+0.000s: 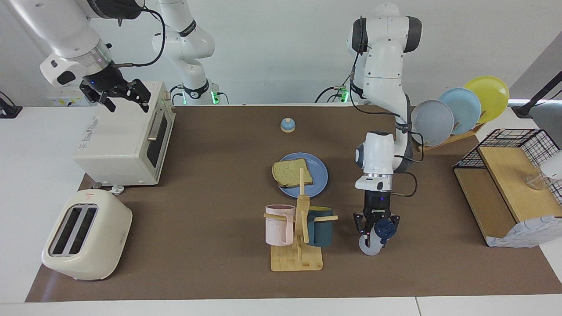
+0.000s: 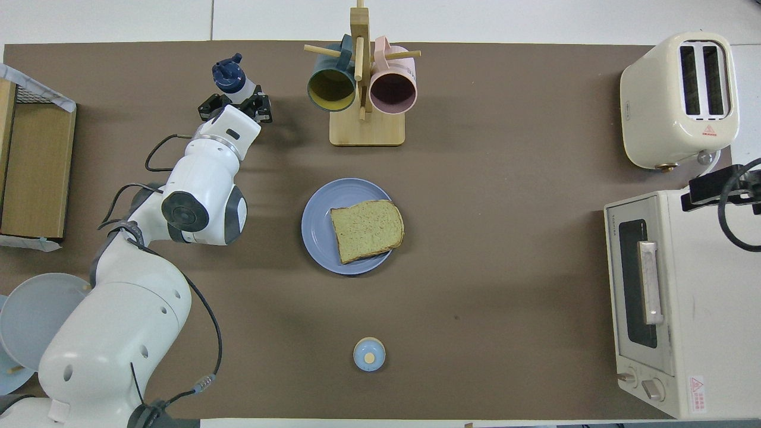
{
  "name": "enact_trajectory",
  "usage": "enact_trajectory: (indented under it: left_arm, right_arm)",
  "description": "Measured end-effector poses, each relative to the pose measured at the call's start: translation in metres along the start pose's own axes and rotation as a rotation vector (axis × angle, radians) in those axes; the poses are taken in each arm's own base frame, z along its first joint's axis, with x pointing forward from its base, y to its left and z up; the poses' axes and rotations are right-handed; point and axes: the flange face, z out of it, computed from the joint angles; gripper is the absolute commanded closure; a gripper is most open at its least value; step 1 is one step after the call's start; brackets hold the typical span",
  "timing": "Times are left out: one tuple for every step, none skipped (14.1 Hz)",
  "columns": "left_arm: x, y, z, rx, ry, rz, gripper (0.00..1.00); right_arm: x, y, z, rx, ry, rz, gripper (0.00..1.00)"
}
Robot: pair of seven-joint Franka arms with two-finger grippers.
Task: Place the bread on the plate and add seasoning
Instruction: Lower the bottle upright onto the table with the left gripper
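Seasoning (image 1: 372,242) hangs in the left gripper (image 1: 376,224), whose jaws are clamped on the bottle's body, above the mat beside the mug rack (image 1: 298,245). The bottle is tilted, its long axis slanted and its navy cap (image 1: 385,228) uppermost. Bread (image 1: 291,172) lies flat on the plate (image 1: 318,175) mid-table. The right gripper (image 1: 118,94) waits over the toaster oven (image 1: 125,140), jaws wide and empty.

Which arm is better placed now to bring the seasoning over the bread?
Left: its pincer already grips the seasoning bottle beside the mug rack. The right pincer waits open over the oven.
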Motion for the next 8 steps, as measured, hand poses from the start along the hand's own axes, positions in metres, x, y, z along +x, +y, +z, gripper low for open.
enact_trajectory:
  left_arm:
    - [-0.0001, 0.0001, 0.0000, 0.000, 0.000, 0.000, 0.18]
    - [-0.0001, 0.0001, 0.0000, 0.000, 0.000, 0.001, 0.00]
    - [0.0000, 0.0002, -0.0001, 0.000, 0.000, 0.001, 0.00]
    - [-0.0005, 0.0001, 0.0001, 0.000, -0.001, 0.001, 0.00]
    - [-0.0014, 0.0000, 0.0004, 0.000, -0.002, 0.001, 0.00]
    - [-0.0020, -0.0001, 0.0007, 0.001, -0.003, 0.001, 0.00]
    - [-0.0024, -0.0001, 0.0009, 0.001, -0.004, 0.001, 0.00]
    - [-0.0024, -0.0001, 0.0009, 0.001, -0.004, 0.001, 0.00]
  right_arm:
    - [0.0000, 0.0000, 0.0000, 0.000, 0.000, 0.000, 0.00]
    - [0.0000, 0.0000, 0.0000, 0.000, 0.000, 0.000, 0.00]
    - [0.0000, 0.0000, 0.0000, 0.000, 0.000, 0.000, 0.00]
    - [0.0000, 0.0000, 0.0000, 0.000, 0.000, 0.000, 0.00]
    - [0.0000, 0.0000, 0.0000, 0.000, 0.000, 0.000, 0.00]
    - [0.0000, 0.0000, 0.0000, 0.000, 0.000, 0.000, 0.00]
    - [0.0000, 0.0000, 0.0000, 0.000, 0.000, 0.000, 0.00]
    - [0.0000, 0.0000, 0.0000, 0.000, 0.000, 0.000, 0.00]
